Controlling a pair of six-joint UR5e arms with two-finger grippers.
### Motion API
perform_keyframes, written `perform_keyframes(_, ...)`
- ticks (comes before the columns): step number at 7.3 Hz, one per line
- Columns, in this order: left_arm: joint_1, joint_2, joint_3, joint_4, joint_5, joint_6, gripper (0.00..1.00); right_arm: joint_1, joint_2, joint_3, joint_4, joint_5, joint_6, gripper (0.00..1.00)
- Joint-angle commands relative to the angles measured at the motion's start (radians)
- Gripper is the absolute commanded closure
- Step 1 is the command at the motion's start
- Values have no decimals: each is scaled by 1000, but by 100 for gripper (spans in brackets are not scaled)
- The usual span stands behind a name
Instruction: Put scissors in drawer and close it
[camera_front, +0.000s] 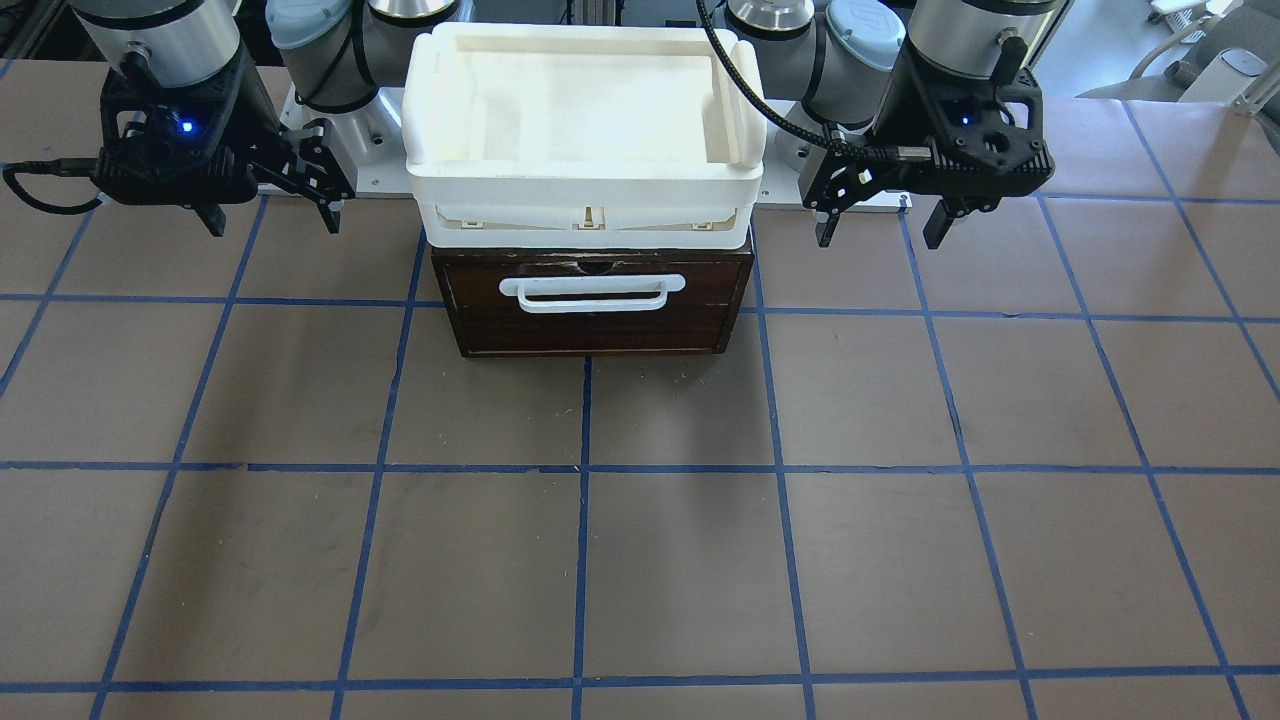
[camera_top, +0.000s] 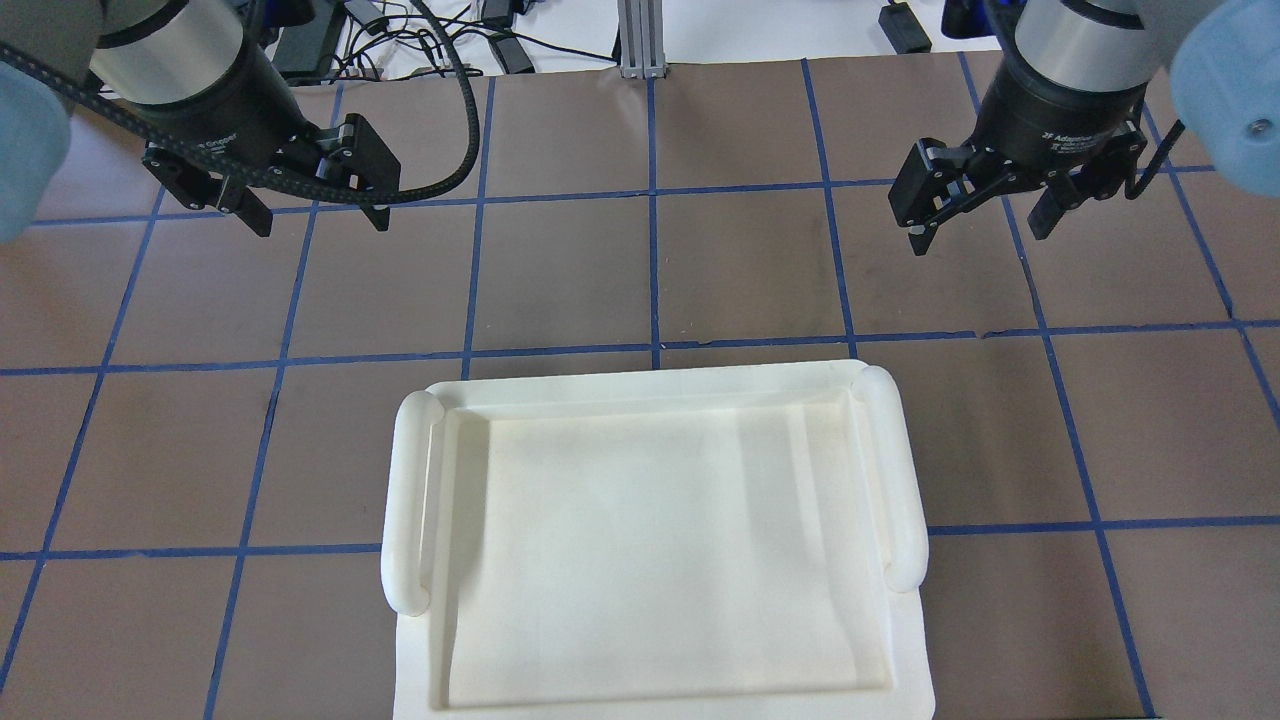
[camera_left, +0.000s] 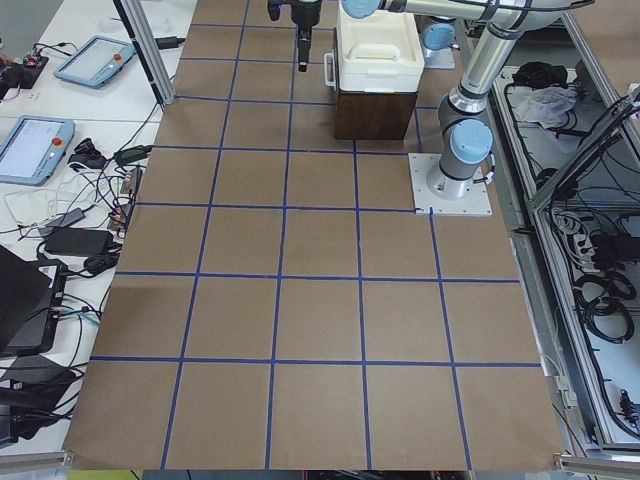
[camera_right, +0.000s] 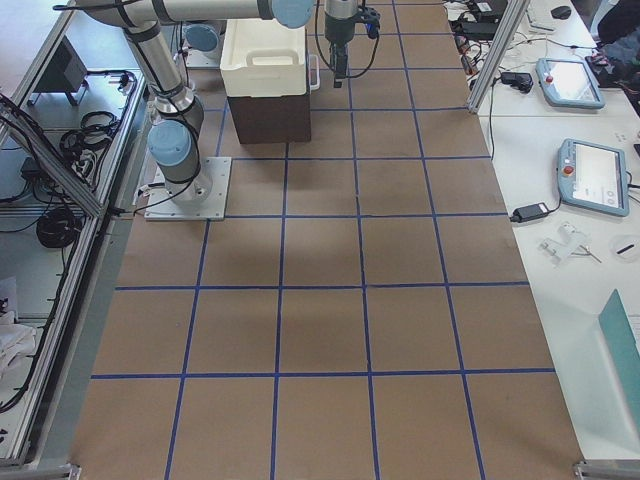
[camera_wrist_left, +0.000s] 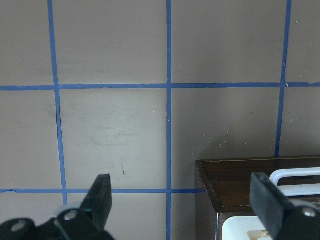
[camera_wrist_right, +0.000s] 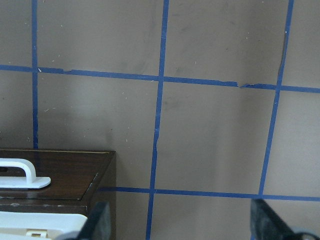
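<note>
Overhead, the white plastic tub (camera_top: 650, 385), cut off by the bottom edge, wholly hides the dark brown wooden drawer (camera_front: 600, 330) beneath it.

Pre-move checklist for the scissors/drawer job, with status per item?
1. Is the drawer closed: ok, its front sits shut under the tub.
2. Are the scissors inside: cannot tell, they show in no view.
3. Is the left gripper open and empty: ok.
4. Is the right gripper open and empty: ok.
5. Are both grippers clear of the handle: ok.
</note>
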Motion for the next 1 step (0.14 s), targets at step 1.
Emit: perform_keyframes(1,0,0,0,0,0,-1,0,0,1,0,-1,-9,-2,0)
